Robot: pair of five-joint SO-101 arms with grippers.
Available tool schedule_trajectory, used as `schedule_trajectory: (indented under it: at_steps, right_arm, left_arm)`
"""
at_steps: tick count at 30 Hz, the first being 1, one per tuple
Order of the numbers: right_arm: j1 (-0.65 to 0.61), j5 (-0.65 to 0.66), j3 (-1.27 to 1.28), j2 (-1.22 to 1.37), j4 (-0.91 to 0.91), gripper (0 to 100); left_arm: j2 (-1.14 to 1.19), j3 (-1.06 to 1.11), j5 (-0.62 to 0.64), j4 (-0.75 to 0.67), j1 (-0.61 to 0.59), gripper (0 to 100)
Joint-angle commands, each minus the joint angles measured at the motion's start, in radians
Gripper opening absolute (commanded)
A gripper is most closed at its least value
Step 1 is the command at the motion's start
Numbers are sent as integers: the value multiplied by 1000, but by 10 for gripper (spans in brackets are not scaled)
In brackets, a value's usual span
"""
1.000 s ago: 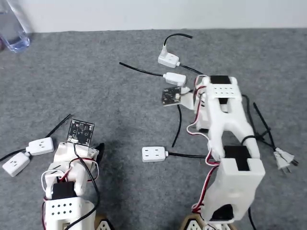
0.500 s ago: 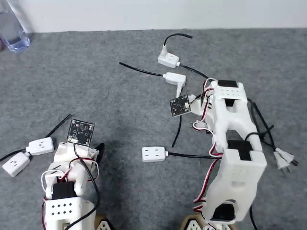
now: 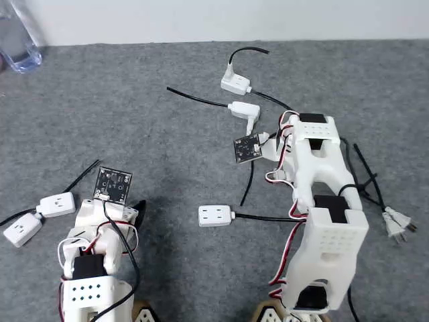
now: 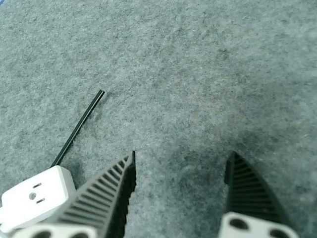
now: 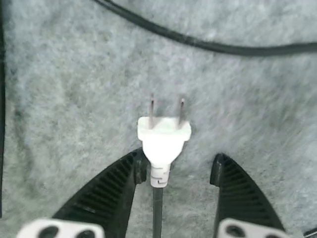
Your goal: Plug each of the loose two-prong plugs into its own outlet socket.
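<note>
Right pincer (image 5: 179,156): its black ribbed fingers stood apart, low over the grey felt-covered table (image 5: 74,74), gripping nothing.
White two-prong plug (image 5: 163,135): lay flat on the table between those fingers, just beside one and clear of the other. Its two metal prongs pointed away from the wrist, and its black cord ran back toward the wrist.
Left pincer (image 4: 182,156): its fingers were also spread wide and empty, above bare felt.
White square outlet socket (image 4: 33,196): sat just beside one left finger, with the cut end of a thin black cable (image 4: 81,123) near it.
White oblong outlet block (image 3: 216,215): rested on the table between the two arms, on its own black lead.
Pale second two-prong plug (image 3: 397,223): lay to the right of the right arm, well apart from every socket.
</note>
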Motion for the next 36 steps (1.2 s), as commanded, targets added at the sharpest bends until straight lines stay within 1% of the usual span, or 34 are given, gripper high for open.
schedule_trajectory:
  at_steps: [1,3,7,15,19,30,36]
  right_arm:
    - [-67,-17,-17,5,-18,226]
    - [-79,-18,-17,8,-18,226]
    - [-99,-63,-17,5,-24,226]
    - [-110,-74,-17,2,-15,226]
    - [-120,-66,-17,2,48,226]
    - [-122,-72,-12,-28,58,226]
    - [-142,-72,-12,-28,99,226]
  left_arm:
    - [-12,-2,-9,-23,9,279]
    - [-12,-2,-9,-23,9,279]
    - [-12,-2,-9,-23,9,279]
    - [-12,-2,-9,-23,9,279]
    - [-12,-2,-9,-23,9,279]
    - [-12,-2,-9,-25,9,279]
    - [-12,-2,-9,-25,9,279]
